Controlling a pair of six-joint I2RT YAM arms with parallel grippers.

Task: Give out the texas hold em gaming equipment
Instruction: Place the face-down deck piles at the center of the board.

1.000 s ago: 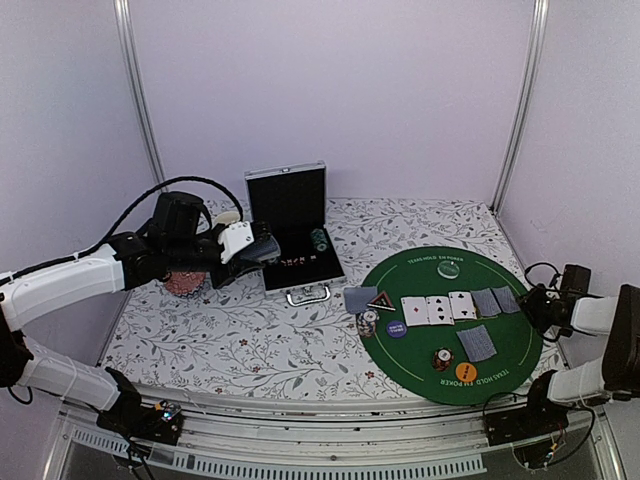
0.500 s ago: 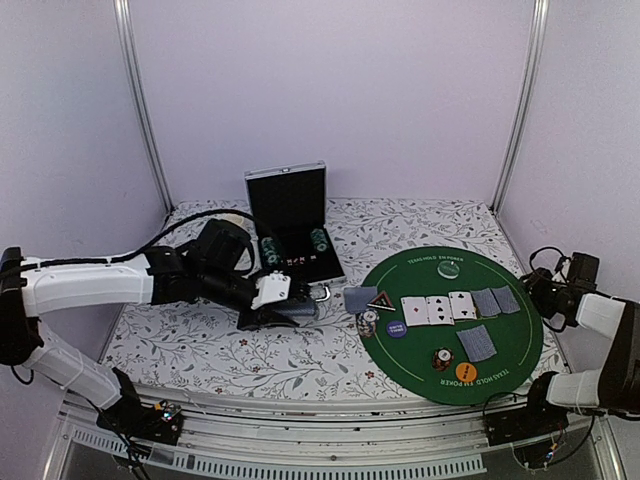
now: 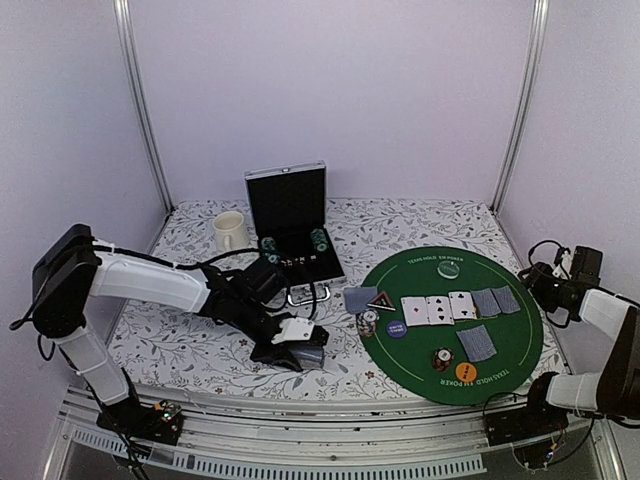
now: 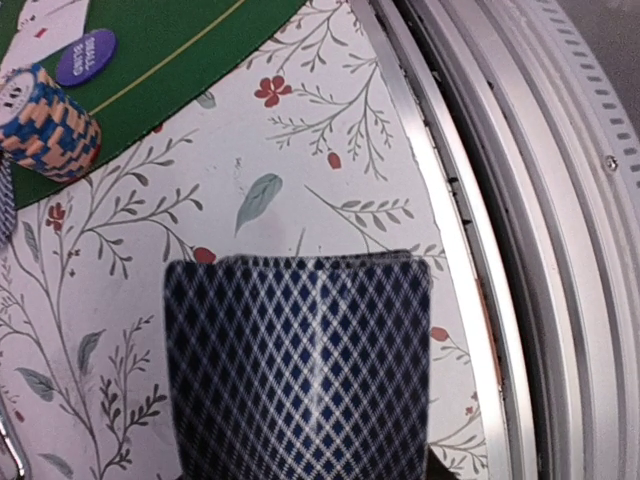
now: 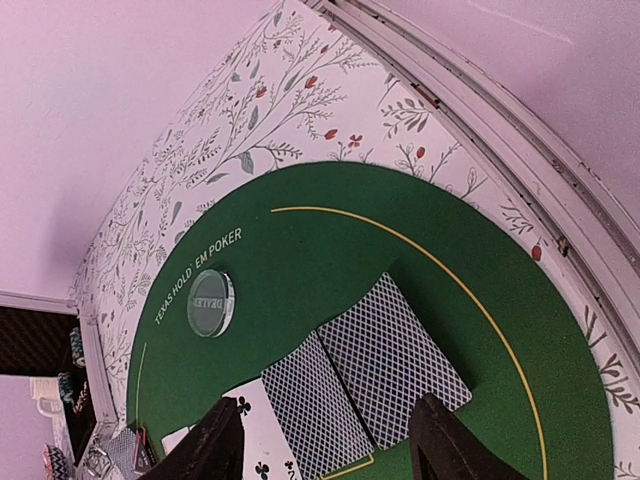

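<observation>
My left gripper [image 3: 303, 350] is low over the flowered table near its front edge, left of the green poker mat [image 3: 515, 345]. It is shut on blue-backed playing cards [image 4: 300, 360], which hide its fingers in the left wrist view. On the mat lie three face-up cards [image 3: 437, 309], two face-down cards [image 3: 495, 301], another face-down card [image 3: 477, 342], a card with the dark triangular marker [image 3: 380, 300], chip stacks [image 3: 368, 322] [image 3: 442, 357], a purple disc [image 3: 397, 327], an orange disc [image 3: 466, 373] and a clear dealer button [image 5: 212, 302]. My right gripper [image 5: 330, 450] is open and empty at the mat's right edge.
An open black case [image 3: 292, 225] with chips stands at the back, a cream mug [image 3: 230, 231] to its left. The metal front rail [image 4: 500, 200] runs close beside the held cards. Walls close in both sides.
My left arm has swung from beside the case down to the table's front, toward the mat, carrying the cards; the mug is now uncovered. The right gripper has risen a little and opened wider.
</observation>
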